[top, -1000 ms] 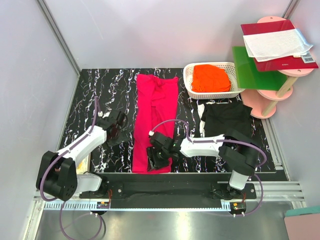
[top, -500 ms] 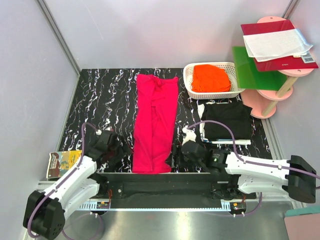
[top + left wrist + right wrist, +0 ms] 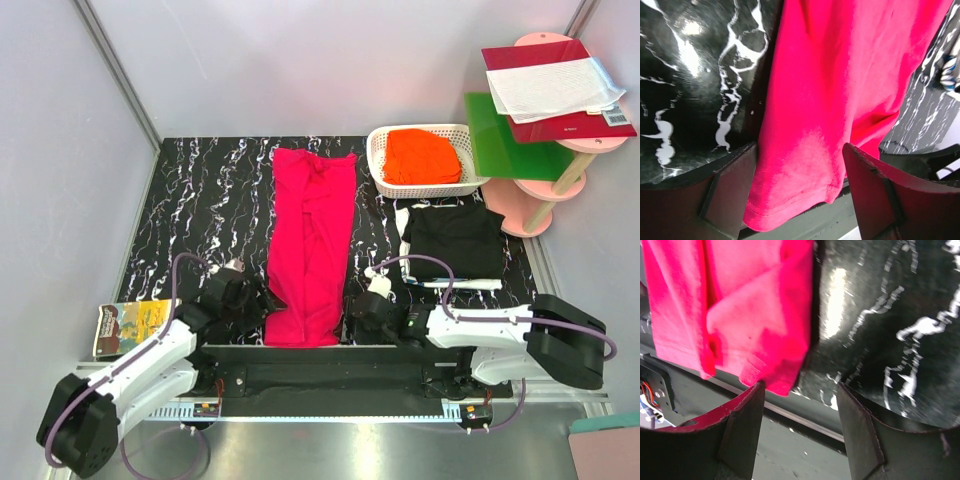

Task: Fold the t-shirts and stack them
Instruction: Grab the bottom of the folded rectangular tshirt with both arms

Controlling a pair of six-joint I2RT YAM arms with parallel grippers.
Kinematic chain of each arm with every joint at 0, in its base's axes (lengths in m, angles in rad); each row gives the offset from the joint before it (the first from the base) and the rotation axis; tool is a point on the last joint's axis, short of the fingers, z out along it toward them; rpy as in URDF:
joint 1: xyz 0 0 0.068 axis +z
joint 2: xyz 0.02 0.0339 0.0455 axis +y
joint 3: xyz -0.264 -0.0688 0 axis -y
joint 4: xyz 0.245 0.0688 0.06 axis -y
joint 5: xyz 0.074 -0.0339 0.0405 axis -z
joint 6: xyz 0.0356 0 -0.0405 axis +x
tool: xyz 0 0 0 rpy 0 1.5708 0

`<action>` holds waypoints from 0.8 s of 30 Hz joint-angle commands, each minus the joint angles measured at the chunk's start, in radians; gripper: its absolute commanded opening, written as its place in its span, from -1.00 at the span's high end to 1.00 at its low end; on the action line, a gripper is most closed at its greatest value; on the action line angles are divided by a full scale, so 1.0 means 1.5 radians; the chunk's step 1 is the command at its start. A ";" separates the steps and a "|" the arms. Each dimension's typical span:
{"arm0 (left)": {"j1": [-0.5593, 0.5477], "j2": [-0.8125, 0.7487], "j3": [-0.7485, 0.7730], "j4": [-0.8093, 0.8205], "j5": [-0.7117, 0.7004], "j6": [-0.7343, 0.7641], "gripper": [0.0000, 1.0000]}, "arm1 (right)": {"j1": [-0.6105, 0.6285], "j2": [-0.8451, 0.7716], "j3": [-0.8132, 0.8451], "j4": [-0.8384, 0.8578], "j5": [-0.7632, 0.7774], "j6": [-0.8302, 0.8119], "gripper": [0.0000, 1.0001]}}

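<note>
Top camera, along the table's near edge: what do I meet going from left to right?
Colourful booklet → left gripper → near end of the magenta t-shirt → right gripper.

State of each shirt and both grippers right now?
magenta-pink t-shirt: folded into a long strip, flat, near hem over table edge.
black t-shirt: folded, flat on table.
orange t-shirt: bunched in white basket.
left gripper: open, straddling pink hem's left corner.
right gripper: open, at hem's right corner.
</note>
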 commanded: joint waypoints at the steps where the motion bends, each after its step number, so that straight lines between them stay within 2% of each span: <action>1: -0.034 0.071 0.018 -0.108 -0.052 0.001 -0.54 | 0.000 0.034 0.017 0.002 0.007 -0.004 -0.35; 4: -0.056 0.089 0.058 -0.169 -0.092 0.004 -0.53 | -0.001 0.027 0.018 0.003 0.012 -0.003 -0.35; 7: -0.063 0.099 0.073 -0.185 -0.096 0.003 -0.48 | -0.001 0.014 0.017 0.002 0.012 -0.002 -0.34; 13: -0.078 0.113 0.137 -0.290 -0.139 0.021 -0.53 | -0.001 -0.021 0.018 -0.017 -0.004 0.008 -0.31; 21: -0.101 0.148 0.131 -0.281 -0.127 0.023 -0.54 | -0.001 -0.083 0.012 -0.053 0.022 0.007 -0.29; 24: -0.115 0.144 0.122 -0.276 -0.129 0.015 -0.53 | -0.002 -0.059 0.018 -0.051 0.038 -0.001 -0.29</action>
